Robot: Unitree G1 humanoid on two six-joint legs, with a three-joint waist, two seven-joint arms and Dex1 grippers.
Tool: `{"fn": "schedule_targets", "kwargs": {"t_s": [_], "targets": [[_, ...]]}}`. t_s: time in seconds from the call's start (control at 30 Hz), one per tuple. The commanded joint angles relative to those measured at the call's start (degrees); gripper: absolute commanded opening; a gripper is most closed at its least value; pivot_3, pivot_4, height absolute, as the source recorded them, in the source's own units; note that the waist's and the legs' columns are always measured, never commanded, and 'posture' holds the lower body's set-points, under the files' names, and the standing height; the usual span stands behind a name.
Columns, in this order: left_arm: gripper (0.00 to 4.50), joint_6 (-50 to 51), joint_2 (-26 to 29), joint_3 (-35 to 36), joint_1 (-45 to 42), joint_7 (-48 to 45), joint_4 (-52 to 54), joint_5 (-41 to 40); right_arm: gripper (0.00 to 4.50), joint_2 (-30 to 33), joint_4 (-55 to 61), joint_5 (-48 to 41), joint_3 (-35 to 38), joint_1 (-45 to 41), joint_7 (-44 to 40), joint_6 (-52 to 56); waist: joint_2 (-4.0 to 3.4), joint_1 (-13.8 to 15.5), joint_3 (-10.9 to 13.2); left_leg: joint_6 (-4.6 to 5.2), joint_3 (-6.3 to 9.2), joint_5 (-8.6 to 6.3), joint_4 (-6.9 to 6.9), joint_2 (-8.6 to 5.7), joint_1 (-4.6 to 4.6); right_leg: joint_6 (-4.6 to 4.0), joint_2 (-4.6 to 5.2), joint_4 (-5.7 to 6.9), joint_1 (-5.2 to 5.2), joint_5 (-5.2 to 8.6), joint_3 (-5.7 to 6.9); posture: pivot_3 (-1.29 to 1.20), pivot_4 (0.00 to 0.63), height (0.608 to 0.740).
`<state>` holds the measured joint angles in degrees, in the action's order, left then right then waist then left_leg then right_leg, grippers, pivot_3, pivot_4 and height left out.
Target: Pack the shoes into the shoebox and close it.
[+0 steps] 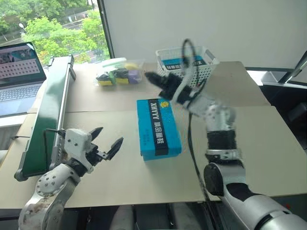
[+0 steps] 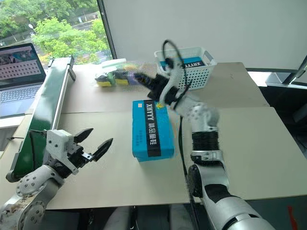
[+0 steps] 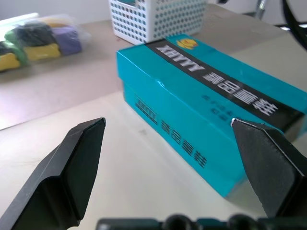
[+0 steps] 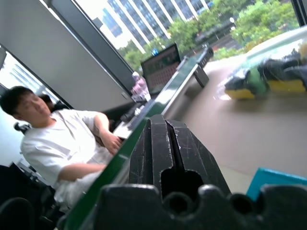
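I see the shoebox (image 1: 159, 128) lying lid-up, shut, on the table (image 1: 115, 177), long axis running away from me. My left gripper (image 1: 106, 141), jaws released wide, sits just beside its near left side; my right gripper (image 1: 154, 78), jaws clenched empty, hovers past its far end.

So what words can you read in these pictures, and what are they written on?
"XHYYY": white letters on the black band across the closed lid of the shoebox, next to a small yellow logo.
White Chinese characters, same band: the last three read "品童鞋".
Side of the shoebox: small dark print, the same letters and characters.
Blue item in the white basket: white lettering, too small to read.
Laptop screen: too small.
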<state>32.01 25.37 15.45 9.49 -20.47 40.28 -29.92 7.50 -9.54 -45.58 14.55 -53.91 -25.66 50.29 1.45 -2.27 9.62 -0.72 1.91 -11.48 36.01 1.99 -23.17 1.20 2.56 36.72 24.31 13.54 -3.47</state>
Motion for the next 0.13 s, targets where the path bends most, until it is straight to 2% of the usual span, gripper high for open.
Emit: {"fn": "schedule_targets", "kwargs": {"t_s": [0.03, 0.13], "targets": [[4.50, 0.32, -1.99, 1.66, -0.06, 3.27, 2.38, -1.32, 0.06, 6.55, 8.04, 2.18, -3.30, 6.48, -2.06, 1.99, 0.03, -0.07, -0.02, 0.02, 0.00, -0.01, 0.00, 0.00, 0.01, 0.00, 0.00, -0.01, -0.03, 0.00, 0.00, 0.00, 0.150, 0.739], [4.50, 0.82, -2.57, 1.08, -0.18, 4.07, 2.54, -1.37, 0.06, 10.46, 10.20, 7.18, -8.37, 11.22, -1.72, 0.89, 0.03, -0.20, -0.01, 0.02, -0.04, -0.02, 0.02, -0.02, 0.03, 0.01, -0.01, 0.02, -0.01, 0.01, -0.06, 0.00, 0.150, 0.739]]}}
